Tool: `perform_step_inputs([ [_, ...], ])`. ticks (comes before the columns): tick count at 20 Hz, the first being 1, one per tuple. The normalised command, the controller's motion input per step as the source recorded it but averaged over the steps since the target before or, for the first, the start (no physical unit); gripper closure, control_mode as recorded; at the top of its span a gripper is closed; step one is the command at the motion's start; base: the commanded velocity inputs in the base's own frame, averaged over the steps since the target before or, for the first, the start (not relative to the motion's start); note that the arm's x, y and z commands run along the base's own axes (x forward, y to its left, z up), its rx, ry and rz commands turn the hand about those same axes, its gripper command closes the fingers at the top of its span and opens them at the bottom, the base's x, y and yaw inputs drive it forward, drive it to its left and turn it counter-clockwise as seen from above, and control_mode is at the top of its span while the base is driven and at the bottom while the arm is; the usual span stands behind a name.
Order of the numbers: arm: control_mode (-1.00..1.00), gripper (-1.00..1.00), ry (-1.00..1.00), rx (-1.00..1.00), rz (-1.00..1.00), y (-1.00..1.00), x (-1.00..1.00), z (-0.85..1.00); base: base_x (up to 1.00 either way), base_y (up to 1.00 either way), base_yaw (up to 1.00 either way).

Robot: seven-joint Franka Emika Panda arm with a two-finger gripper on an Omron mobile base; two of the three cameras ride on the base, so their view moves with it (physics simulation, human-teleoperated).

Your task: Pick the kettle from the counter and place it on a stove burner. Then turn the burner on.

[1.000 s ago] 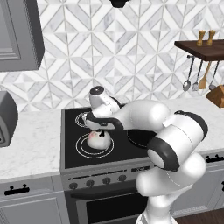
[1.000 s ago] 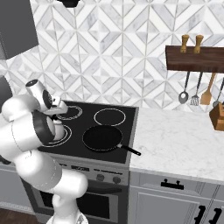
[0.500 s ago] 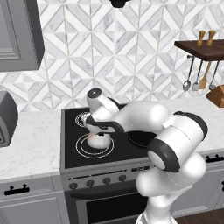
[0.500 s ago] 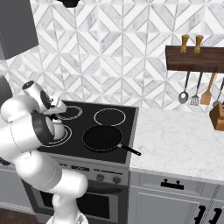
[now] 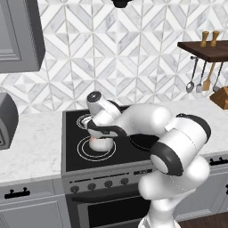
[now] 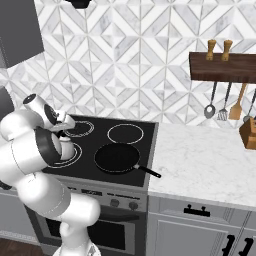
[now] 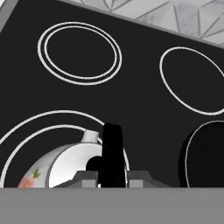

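The white kettle (image 5: 100, 143) (image 6: 65, 149) (image 7: 65, 168) with pinkish flower marks is over the large double-ringed stove burner (image 5: 82, 149) (image 6: 75, 155) (image 7: 43, 120) at the cooktop's front left. My gripper (image 5: 103, 132) (image 6: 59, 134) (image 7: 112, 129) hangs right above it, its grey fingers on either side of the kettle's black arched handle. In the hand view the lid knob shows as a dark bump beside the fingers. Whether the kettle's base touches the glass I cannot tell. The marble counter (image 5: 31, 142) (image 6: 200, 160) runs along both sides of the stove.
A black frying pan (image 6: 117, 157) (image 5: 142, 141) (image 7: 210, 153) sits on the front right burner, handle toward the counter. A smaller double-ringed circle (image 7: 78, 52) and a single-ringed circle (image 7: 192, 78) lie behind. Stove knobs (image 5: 100, 183) line the front panel. Utensils (image 6: 225, 102) hang at the right.
The hand has sunk very slightly with the kettle over the large burner. Nothing else has moved.
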Motion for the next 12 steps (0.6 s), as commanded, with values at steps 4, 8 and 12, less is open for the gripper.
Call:
perform_step_inputs([
  [4, -1.0, -1.0, 0.0, 0.0, 0.0, 0.04, 0.0, 0.0, 0.0, 0.0, 0.0],
  [8, -1.0, -1.0, 0.0, 0.0, 0.0, 0.0, 0.0, 0.0, 0.0, 0.0, 0.0],
  [12, -1.0, -1.0, 0.0, 0.0, 0.0, 0.0, -0.07, 0.01, 0.0, 0.0, 0.0],
])
